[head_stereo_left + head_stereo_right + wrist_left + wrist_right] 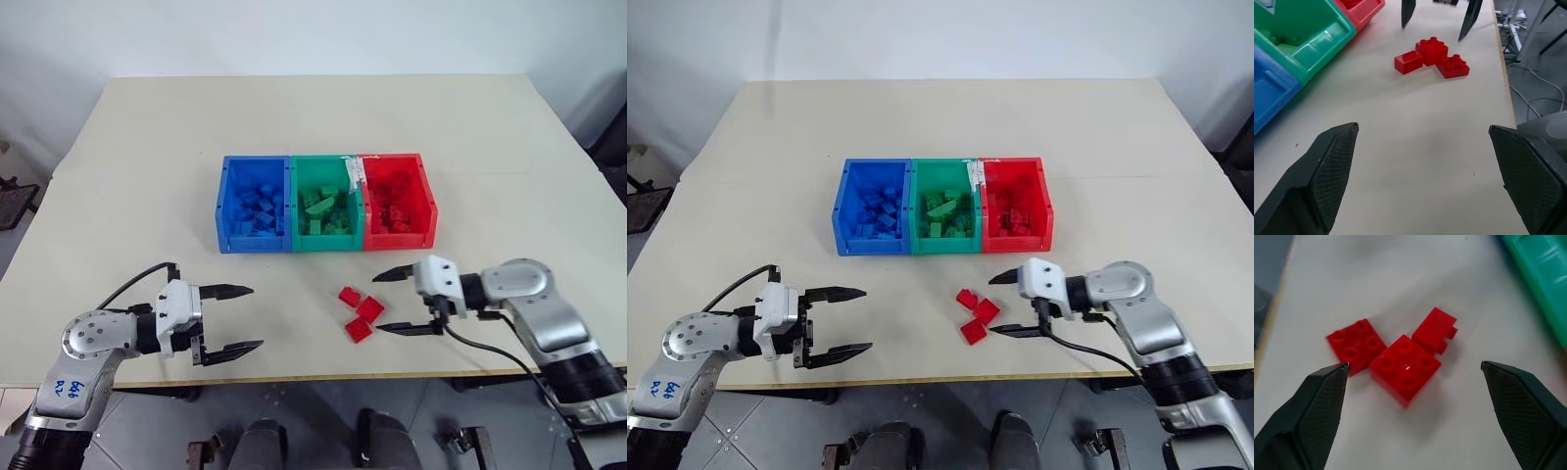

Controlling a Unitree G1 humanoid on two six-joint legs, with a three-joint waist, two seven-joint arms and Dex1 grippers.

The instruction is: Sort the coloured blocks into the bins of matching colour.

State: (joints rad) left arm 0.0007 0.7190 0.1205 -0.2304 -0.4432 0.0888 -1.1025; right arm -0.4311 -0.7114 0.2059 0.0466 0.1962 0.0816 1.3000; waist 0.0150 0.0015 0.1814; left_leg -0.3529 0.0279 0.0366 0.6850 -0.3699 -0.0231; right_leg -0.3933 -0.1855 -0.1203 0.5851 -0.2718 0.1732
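Three red blocks lie bunched on the beige table near its front edge, in front of the red bin. In the right wrist view they are a flat square one, a taller square one and a tipped one. My right gripper is open just right of them, pointing left, with its jaws level with the cluster and touching nothing. My left gripper is open and empty, well to the left of the blocks. The blue bin, green bin and red bin stand joined in a row.
Each bin holds several bricks of its own colour. A white tag sticks up at the rim between the green and red bins. The table's front edge runs close in front of the blocks. Cables lie on the floor beyond that edge.
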